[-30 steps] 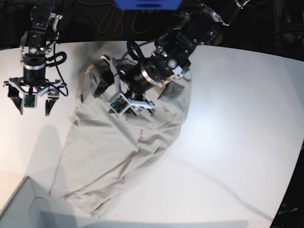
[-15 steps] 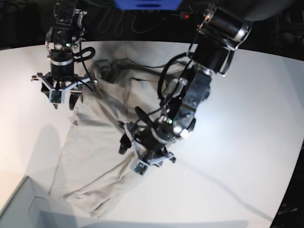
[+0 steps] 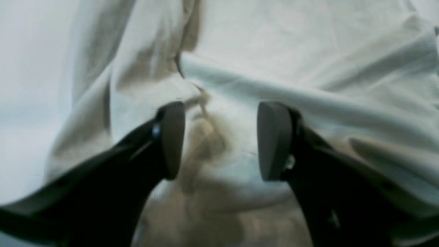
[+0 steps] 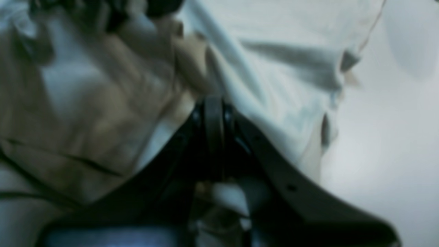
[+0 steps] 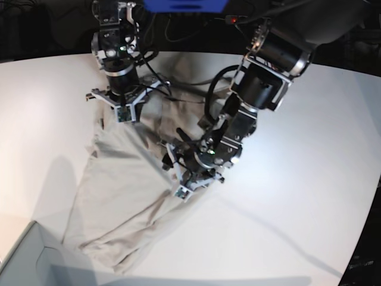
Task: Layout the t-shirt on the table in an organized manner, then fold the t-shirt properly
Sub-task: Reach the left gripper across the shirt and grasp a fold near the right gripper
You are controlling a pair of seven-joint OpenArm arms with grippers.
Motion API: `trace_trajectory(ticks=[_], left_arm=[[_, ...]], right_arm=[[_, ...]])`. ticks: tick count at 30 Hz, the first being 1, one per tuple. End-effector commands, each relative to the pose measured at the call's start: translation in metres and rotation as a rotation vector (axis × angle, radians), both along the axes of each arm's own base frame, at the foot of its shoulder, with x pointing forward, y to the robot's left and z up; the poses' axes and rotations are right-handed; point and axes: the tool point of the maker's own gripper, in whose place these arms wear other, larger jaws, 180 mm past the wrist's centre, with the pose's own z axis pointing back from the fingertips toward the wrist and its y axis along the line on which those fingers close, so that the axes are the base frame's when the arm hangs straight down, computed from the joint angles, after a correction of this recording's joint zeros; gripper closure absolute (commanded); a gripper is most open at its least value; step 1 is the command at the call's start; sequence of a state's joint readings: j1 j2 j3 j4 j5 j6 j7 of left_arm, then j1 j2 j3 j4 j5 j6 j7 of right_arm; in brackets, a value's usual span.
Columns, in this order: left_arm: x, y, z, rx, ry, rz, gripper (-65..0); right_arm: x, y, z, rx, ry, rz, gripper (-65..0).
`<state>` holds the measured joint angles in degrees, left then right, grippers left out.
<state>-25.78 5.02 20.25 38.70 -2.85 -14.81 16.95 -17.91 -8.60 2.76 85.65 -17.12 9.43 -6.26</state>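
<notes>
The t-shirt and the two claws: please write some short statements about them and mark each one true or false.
1. The left claw stands open above the t-shirt. True.
2. The right claw is wide open. False: its jaws are shut together at the cloth.
3. The t-shirt lies flat and smooth on the table. False: it is crumpled, with ridges and folds.
4. In the base view, both claws are over the shirt. True.
5. The left claw holds a fold of cloth between its pads. False: the pads stand apart, with nothing pinched.
</notes>
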Motion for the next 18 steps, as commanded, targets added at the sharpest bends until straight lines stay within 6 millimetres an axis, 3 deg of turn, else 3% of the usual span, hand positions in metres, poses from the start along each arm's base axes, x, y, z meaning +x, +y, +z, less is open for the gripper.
trace_trajectory(ticks=[1,5,8,11,14,18], left_arm=[[0.011,-0.001,0.009,-0.011,-0.024,0.005,-33.0],[0.006,0.030,-0.013,0.042,0.021,0.034,-32.9],[-0.004,0.056,-0.028,0.073,0.049,0.059,-32.9],[-0.010,0.071,-0.029,0.088,0.035,0.063,-32.9],[-0.031,0.082,-0.031,0.075,0.021,0.073,-32.9],[-0.057,0.087,-0.015,-0.004,-0.028,0.138,-32.9]], right_arm=[[0.002,-0.001,0.001,0.006,-0.010,-0.005,0.0],[-0.016,-0.025,-0.030,-0.033,0.080,-0.023,0.0],[-0.018,-0.051,-0.042,-0.075,0.113,-0.042,0.0],[-0.016,-0.082,-0.051,-0.098,0.139,-0.103,0.0],[-0.009,-0.118,-0.053,-0.125,0.141,-0.173,0.0],[0.008,-0.161,-0.053,-0.168,0.144,-0.227,0.0]])
